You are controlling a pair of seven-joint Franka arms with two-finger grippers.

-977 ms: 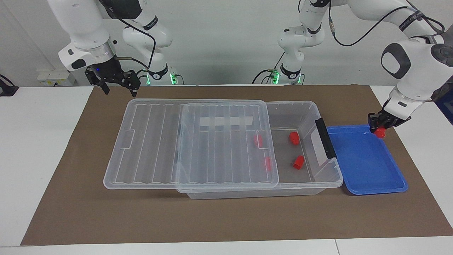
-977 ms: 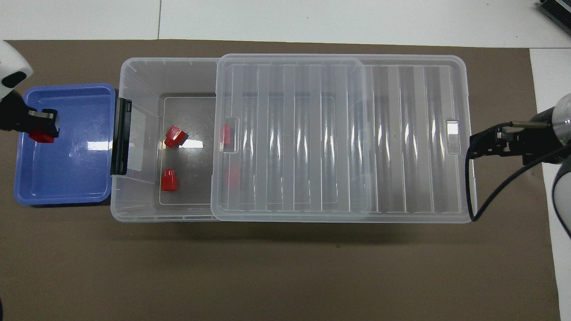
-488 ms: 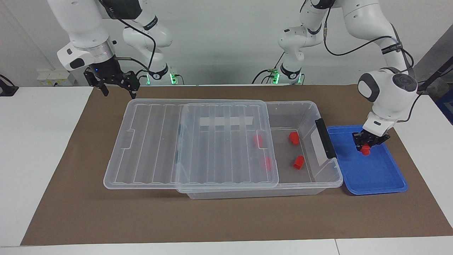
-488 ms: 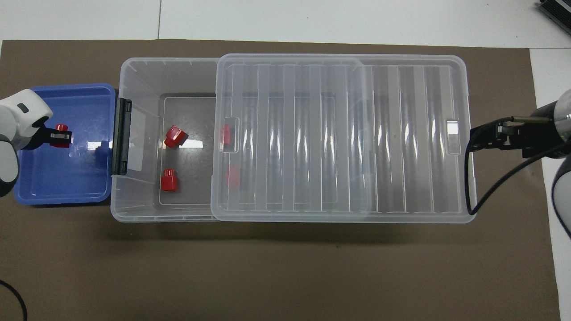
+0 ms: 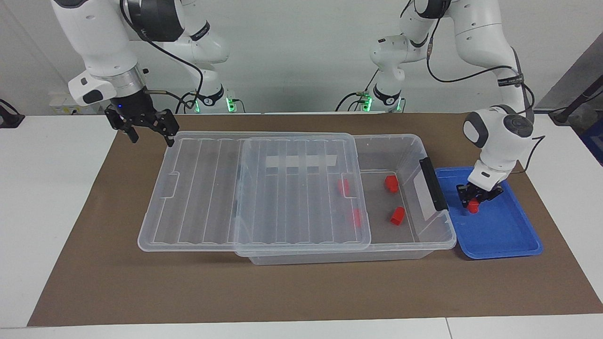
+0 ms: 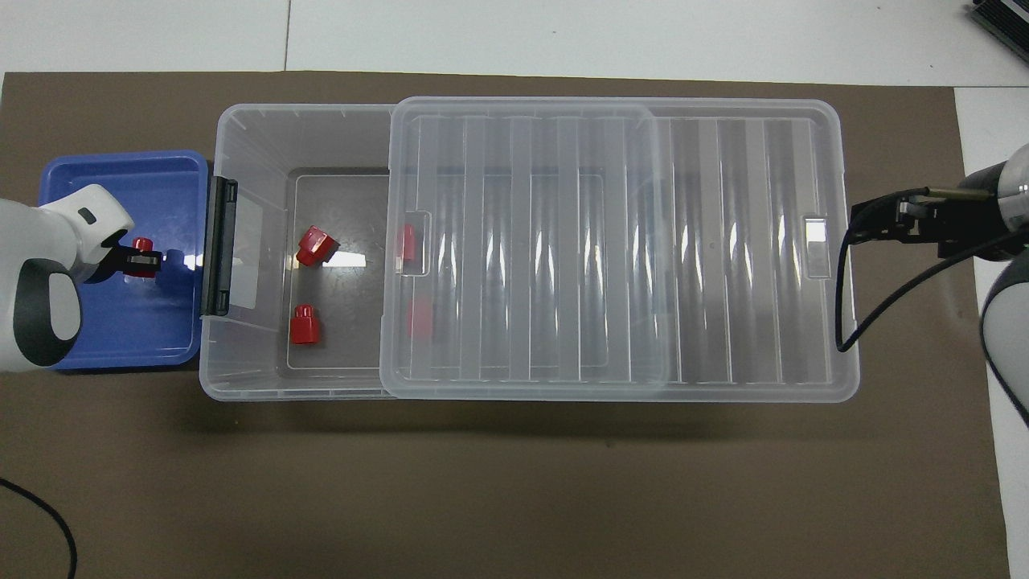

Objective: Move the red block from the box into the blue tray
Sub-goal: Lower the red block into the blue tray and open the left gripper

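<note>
**Left gripper now low in the blue tray, red block clamped**

Since a second ago: left gripper [image 5: 475, 201] has dropped almost straight down, low over the blue tray [image 5: 513, 238]. Fingers are closed on the red block [image 5: 473, 207]; block is at or just above the tray floor, can't tell if it touches. Right gripper [image 5: 150, 134] has drifted down a bit and hangs by the lid's edge at the right arm's end, fingers spread wide, holding nothing.

Box [image 5: 405, 141] and lid [image 5: 212, 188] unchanged, lid slid toward the right arm's end.

Facing view shows gripper height over the tray. In the overhead view the left arm's white links cover part of the tray [image 6: 120, 173], with only a sliver of the held block [image 6: 143, 244] showing.

Two loose blocks [image 6: 305, 324] lie in the open part of the box; two more blocks under the lid [image 6: 408, 241] are blurred by the plastic.
</note>
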